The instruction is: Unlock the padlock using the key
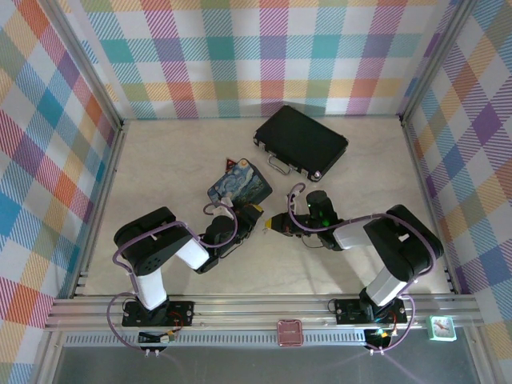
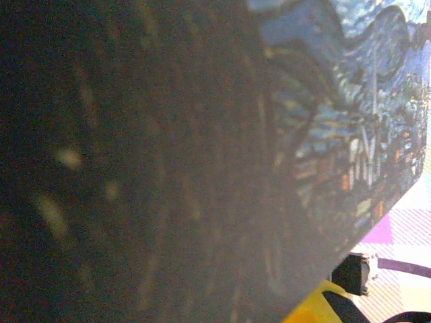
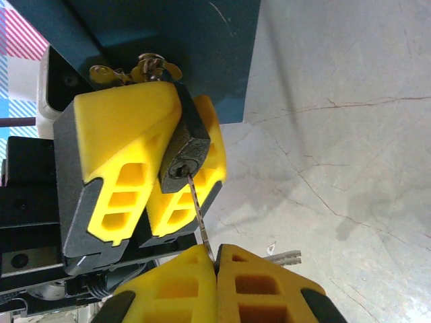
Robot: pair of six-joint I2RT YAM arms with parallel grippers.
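Pinching the key (image 3: pixel 197 208) between fully closed fingers: right gripper (image 3: pixel 215 259); blade tip meets padlock (image 3: pixel 185 151) keyhole just ahead; left gripper (image 3: pixel 172 145) clamps padlock body, fingers narrowly apart

left fingers (image 3: pixel 128 155) clamped, right fingers (image 3: pixel 182 282) pinched shut

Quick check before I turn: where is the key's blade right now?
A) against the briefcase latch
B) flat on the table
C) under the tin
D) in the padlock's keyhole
D: in the right wrist view the key, pinched by the right claw, runs up into the keyhole of the padlock, which is clamped in the left claw.
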